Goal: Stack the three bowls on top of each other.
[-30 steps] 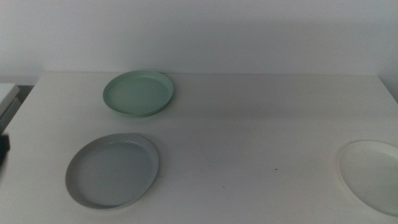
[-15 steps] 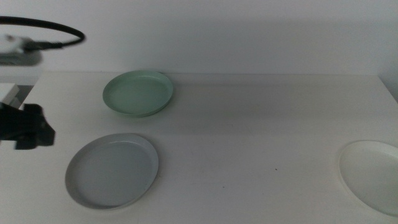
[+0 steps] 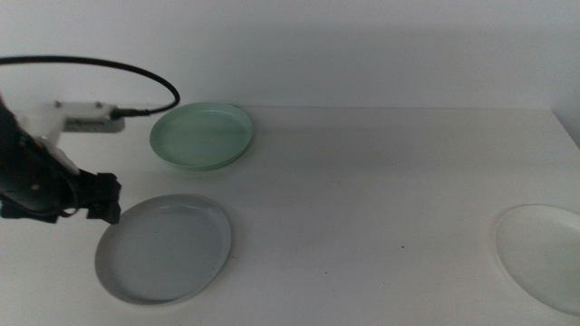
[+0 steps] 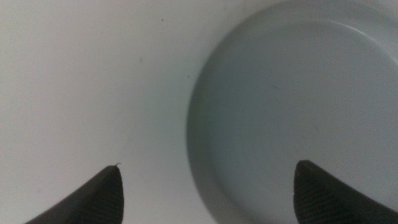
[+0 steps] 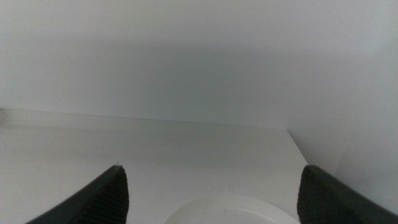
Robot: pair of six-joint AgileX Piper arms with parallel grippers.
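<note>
Within a second the left gripper (image 3: pixel 107 197) has swept in from the nine o'clock edge to hover over the rim of the grey bowl (image 3: pixel 164 247). Its jaws stand wide apart, straddling that rim in the left wrist view, holding nothing. The grey bowl sits nearest, at seven o'clock on the tabletop (image 3: pixel 362 181); the white bowl (image 3: pixel 542 255) lies at four o'clock, well apart; the mint green bowl (image 3: pixel 201 135) rests farthest, at eleven o'clock. The right gripper (image 5: pixel 208 205) waits short of the white bowl, jaws apart. The reach for the first bowl appears underway; next the jaws must lower and close on the grey rim.
</note>
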